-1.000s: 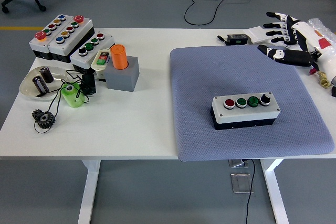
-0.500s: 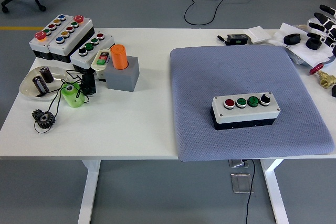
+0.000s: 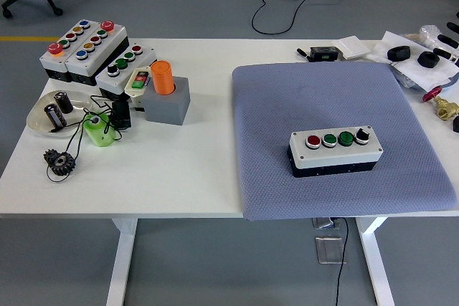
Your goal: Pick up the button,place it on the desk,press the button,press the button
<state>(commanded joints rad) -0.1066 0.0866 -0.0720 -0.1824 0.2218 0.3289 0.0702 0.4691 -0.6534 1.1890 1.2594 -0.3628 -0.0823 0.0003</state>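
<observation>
Sitting well off to the hand's left, at the table's (image 3: 201, 177) far end: pale control boxes (image 3: 86, 49) carrying rows of red, yellow, blue and green caps; any lettering too small to read. Lying just in front of those, a shallow white dish (image 3: 36, 116) holding dark cylinders, with a black toothed gear (image 3: 59, 160) and a glossy green piece (image 3: 99, 130) outside it on the table. Standing a little nearer the hand, a smooth orange cylinder (image 3: 163, 77) upright on a matte grey block (image 3: 172, 105). Spreading over the table's right half, a blue-grey woven mat (image 3: 287, 120) with a fine dimpled texture. Resting on that mat, left of and nearer than the hand, well apart from it: the button box (image 3: 336, 150), oblong, white-topped over a black base, showing one red cap, two green caps and a black knob in a row. Peeking in at the right edge, only a sliver of the right hand (image 3: 452, 34), touching nothing; cannot tell whether spread or closed.
</observation>
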